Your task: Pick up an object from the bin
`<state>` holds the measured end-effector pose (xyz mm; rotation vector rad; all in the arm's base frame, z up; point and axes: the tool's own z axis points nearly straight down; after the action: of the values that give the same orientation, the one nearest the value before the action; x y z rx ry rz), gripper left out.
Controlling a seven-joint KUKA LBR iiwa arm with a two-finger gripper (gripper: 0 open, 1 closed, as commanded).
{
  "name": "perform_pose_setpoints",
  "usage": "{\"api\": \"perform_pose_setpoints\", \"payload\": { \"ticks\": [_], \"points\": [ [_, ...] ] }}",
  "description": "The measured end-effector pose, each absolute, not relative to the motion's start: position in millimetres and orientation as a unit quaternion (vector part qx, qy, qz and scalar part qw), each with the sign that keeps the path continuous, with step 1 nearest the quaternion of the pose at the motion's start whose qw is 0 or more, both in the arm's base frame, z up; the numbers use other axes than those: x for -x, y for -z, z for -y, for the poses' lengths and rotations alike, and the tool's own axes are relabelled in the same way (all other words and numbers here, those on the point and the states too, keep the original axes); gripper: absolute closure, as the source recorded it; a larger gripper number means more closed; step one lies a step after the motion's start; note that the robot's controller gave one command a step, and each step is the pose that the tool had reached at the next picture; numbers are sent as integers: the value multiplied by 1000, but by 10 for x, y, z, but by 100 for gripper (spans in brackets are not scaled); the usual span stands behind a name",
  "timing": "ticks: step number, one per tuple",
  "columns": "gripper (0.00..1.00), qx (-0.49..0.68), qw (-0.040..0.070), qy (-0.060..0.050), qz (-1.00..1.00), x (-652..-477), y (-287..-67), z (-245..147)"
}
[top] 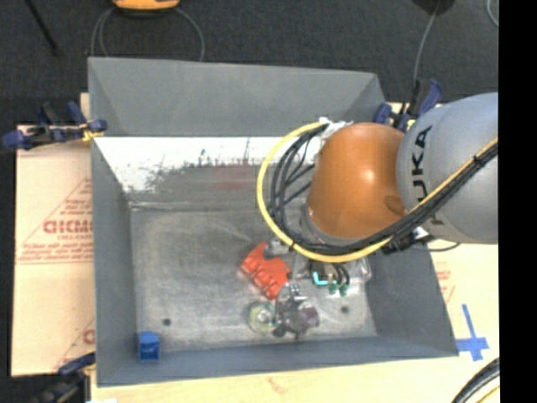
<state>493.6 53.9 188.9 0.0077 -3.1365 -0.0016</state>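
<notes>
In the grey bin, low in the middle of the frame, the end effector hangs over a small heap. A red block lies just to its upper left. I cannot tell if the end effector is open.

Open bin floor at left, 1 blue cube in corner

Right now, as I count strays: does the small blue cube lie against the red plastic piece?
No, the small blue cube sits alone in a corner of the grey metal bin, apart from the red plastic piece.
</notes>
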Motion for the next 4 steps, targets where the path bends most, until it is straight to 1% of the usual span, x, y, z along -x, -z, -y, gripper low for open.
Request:
{"api": "perform_pose_setpoints", "payload": {
  "ticks": [1, 2, 3, 4],
  "points": [
    [0, 62, 1, 0, 998, -5312, -1289, -334],
    [0, 94, -4, 1, 996, -5750, -765, -87],
    [100, 94, -7, 1, 996, -5761, -807, -97],
    [100, 92, -6, 1, 996, -5835, -1959, -157]
  ]
}}
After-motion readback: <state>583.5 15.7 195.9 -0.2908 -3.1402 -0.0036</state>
